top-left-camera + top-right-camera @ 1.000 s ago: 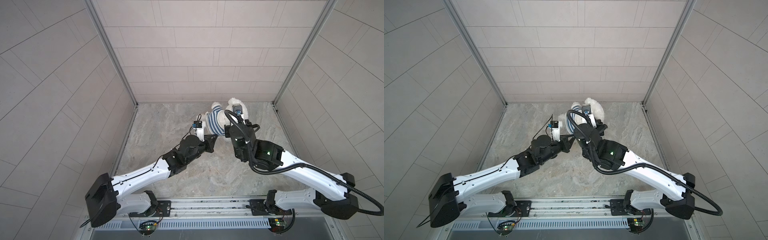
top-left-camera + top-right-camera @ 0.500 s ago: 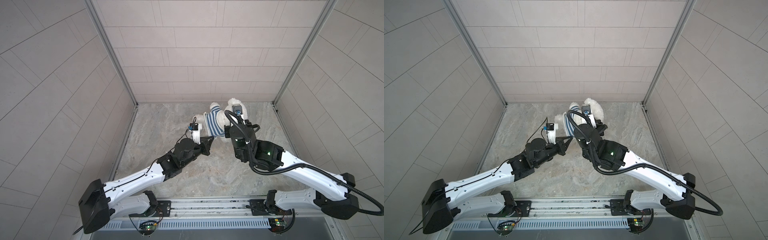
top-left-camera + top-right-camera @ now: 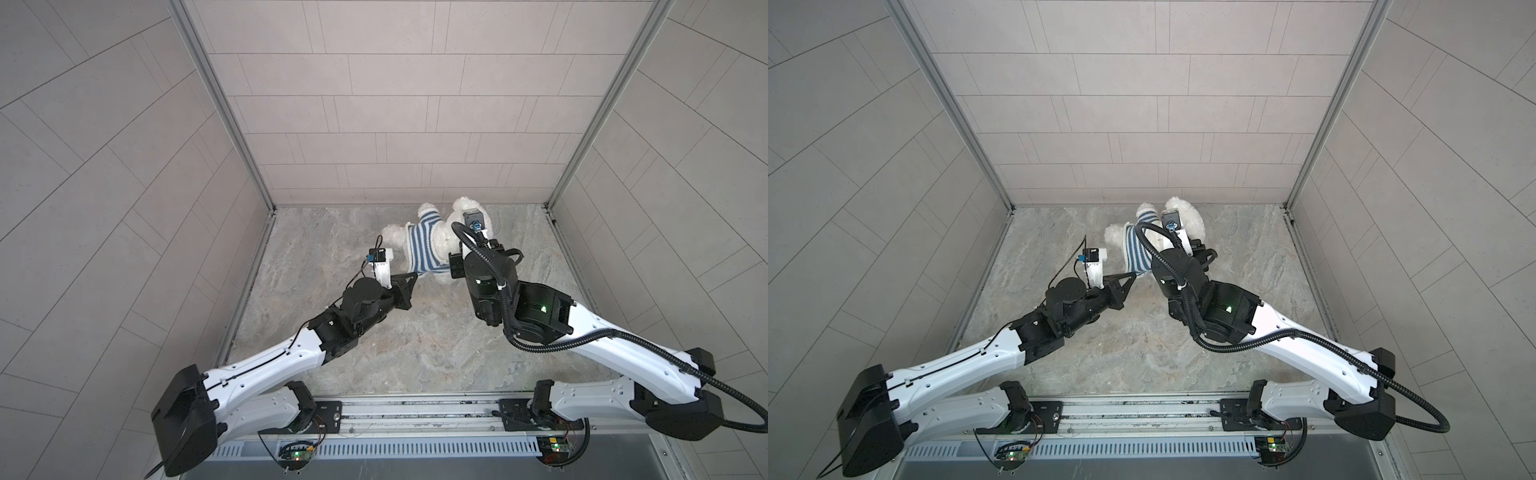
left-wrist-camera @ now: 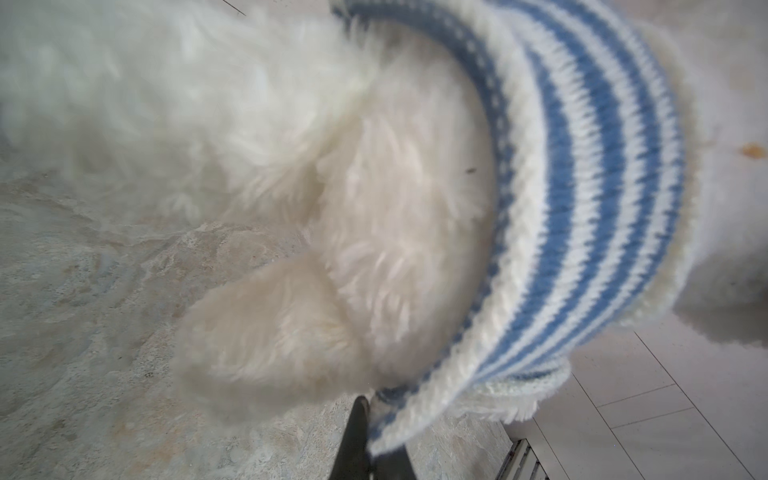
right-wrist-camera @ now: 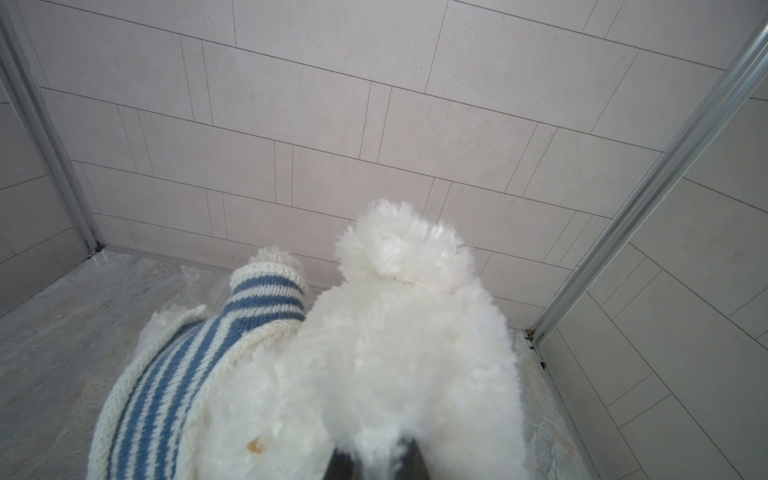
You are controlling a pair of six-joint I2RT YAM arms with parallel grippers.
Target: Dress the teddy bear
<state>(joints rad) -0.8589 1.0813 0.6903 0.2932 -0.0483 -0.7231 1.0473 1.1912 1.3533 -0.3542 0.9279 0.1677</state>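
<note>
The teddy bear [image 3: 462, 206] lies near the back wall, fluffy and white, with a blue-and-white striped shirt [image 3: 424, 245] round its body and one sleeve over an arm [image 5: 266, 291]. My left gripper [image 3: 415, 275] is shut on the shirt's lower hem [image 4: 419, 415], with the bear's bare leg [image 4: 270, 340] just beside it. My right gripper [image 5: 376, 457] is shut on the fur of the bear's head [image 5: 407, 332], whose ear stands up toward the wall. In both top views the right wrist hides those jaws. The bear [image 3: 1183, 208], shirt [image 3: 1138, 253] and left gripper [image 3: 1131, 275] show there too.
The grey marbled tabletop [image 3: 415, 340] is boxed in by a tiled back wall [image 3: 407, 124] and side walls with metal corner posts [image 3: 552, 203]. The bear lies close to the back wall. Both arm bases sit on the front rail [image 3: 415, 411].
My left wrist has shifted slightly to the left while its jaws pinched tighter on the shirt hem. The right arm and the bear have barely moved.
</note>
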